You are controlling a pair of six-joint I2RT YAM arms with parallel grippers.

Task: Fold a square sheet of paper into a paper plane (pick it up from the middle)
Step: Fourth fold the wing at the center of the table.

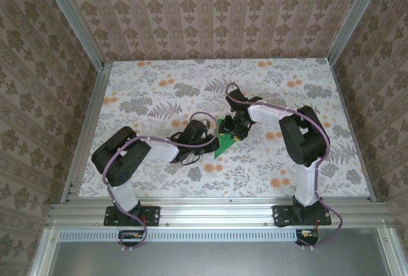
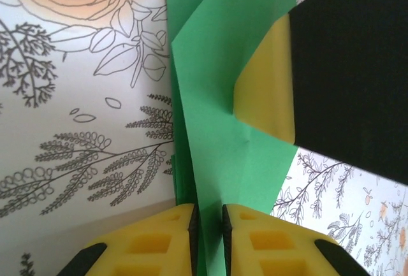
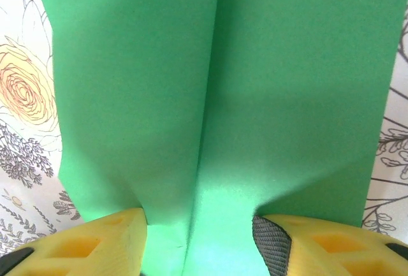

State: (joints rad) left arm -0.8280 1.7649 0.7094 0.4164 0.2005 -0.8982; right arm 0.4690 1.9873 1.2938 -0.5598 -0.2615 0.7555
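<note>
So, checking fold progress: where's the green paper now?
Mid-table in the top view, the green paper sits between both grippers, with the left gripper closing on it.
</note>
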